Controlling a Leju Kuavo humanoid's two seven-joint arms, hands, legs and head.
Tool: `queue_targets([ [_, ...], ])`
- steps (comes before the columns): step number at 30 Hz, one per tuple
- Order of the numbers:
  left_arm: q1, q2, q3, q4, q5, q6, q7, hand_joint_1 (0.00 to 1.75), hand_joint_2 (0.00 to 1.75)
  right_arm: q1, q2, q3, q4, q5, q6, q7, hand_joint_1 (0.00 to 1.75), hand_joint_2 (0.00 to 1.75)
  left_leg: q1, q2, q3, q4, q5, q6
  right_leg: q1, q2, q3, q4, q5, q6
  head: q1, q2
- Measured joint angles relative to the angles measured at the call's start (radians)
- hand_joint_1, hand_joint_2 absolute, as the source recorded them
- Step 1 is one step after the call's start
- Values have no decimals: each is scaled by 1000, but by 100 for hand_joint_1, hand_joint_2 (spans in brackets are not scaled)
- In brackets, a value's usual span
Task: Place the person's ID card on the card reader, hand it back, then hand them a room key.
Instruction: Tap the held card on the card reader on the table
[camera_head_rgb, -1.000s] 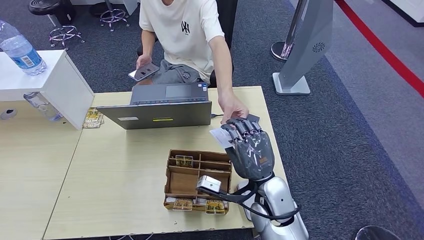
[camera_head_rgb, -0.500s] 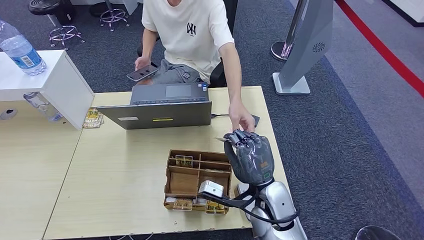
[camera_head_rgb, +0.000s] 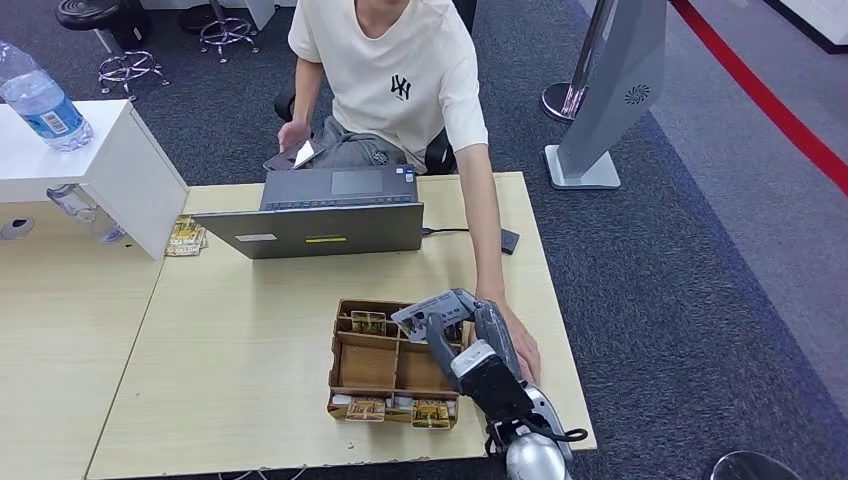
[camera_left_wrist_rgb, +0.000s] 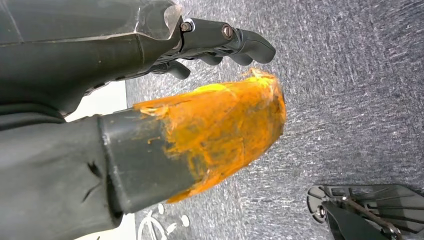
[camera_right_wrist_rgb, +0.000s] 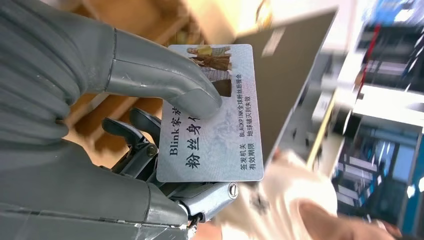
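My right hand (camera_head_rgb: 470, 335) is held well above the table by the wooden organizer box's right side, thumb pressing the person's pale ID card (camera_right_wrist_rgb: 215, 115) against the fingers. From the head view the card (camera_head_rgb: 414, 314) sticks out above the box's back compartments. A small dark card reader (camera_head_rgb: 509, 240) lies on the table behind, wired to the laptop. Gold room key cards (camera_head_rgb: 368, 322) sit in the box, more of them (camera_head_rgb: 432, 412) along its front row. The person's hand (camera_head_rgb: 522, 348) rests beside my right hand. My left hand (camera_left_wrist_rgb: 200, 130) hangs over the carpet, holding nothing.
An open grey laptop (camera_head_rgb: 325, 215) stands at the table's back edge. The seated person (camera_head_rgb: 400, 90) holds a phone (camera_head_rgb: 300, 155) in the other hand. A white cabinet (camera_head_rgb: 95, 170) with a water bottle (camera_head_rgb: 40, 100) is at the left. A grey kiosk stand (camera_head_rgb: 610, 90) is on the carpet.
My right hand has come down beside the person's hand and turned over with the card. The person's arm has stretched further forward along the table's right side.
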Motion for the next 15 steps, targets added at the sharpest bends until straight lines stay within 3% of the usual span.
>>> queue_targets([
  [6, 0, 0, 28, 0, 15, 5, -9, 0, 0, 52, -38, -36, -37, -135, 100, -2, 175, 175, 0, 0, 0, 0, 0, 0, 0, 0, 0, 0, 0, 0, 0, 0],
  [15, 0, 0, 59, 0, 29, 13, -21, 0, 0, 106, -100, -138, -52, -181, 144, 15, 175, 175, -1, 0, 0, 0, 0, 0, 0, 0, 0, 0, 0, 0, 0, 0],
])
